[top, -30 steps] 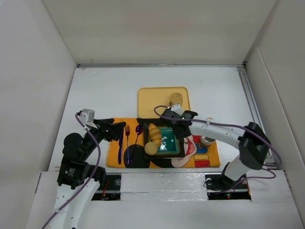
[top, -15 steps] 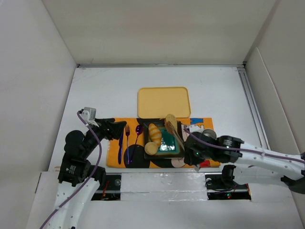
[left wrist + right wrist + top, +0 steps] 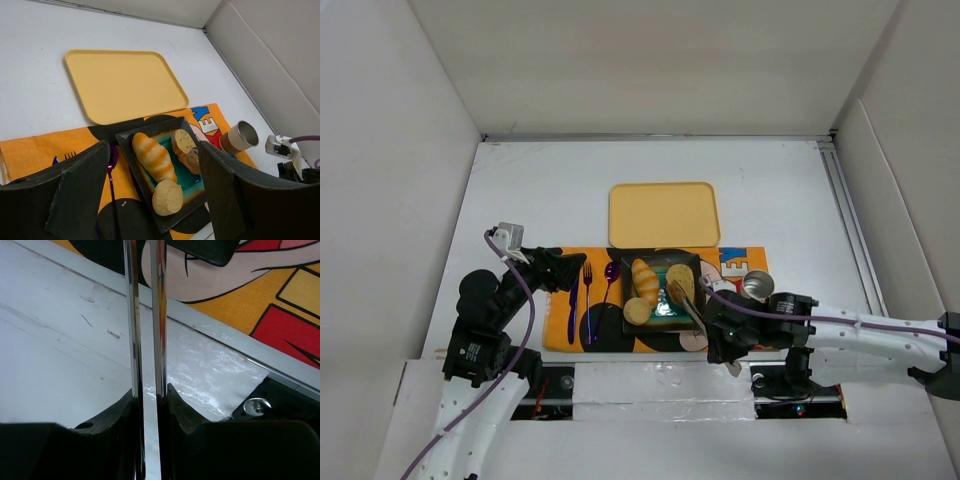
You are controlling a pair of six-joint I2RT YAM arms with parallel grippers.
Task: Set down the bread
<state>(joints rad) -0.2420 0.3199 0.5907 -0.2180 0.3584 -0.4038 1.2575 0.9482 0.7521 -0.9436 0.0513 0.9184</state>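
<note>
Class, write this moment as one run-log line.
left gripper open | right gripper shut on tongs | roll, bun, slice in dish | tongs tips at slice

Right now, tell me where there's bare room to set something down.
The yellow tray is bare, and so is the white table behind it and to both sides. The placemat is crowded: plate with three breads, cutlery, cup, and tongs.
</note>
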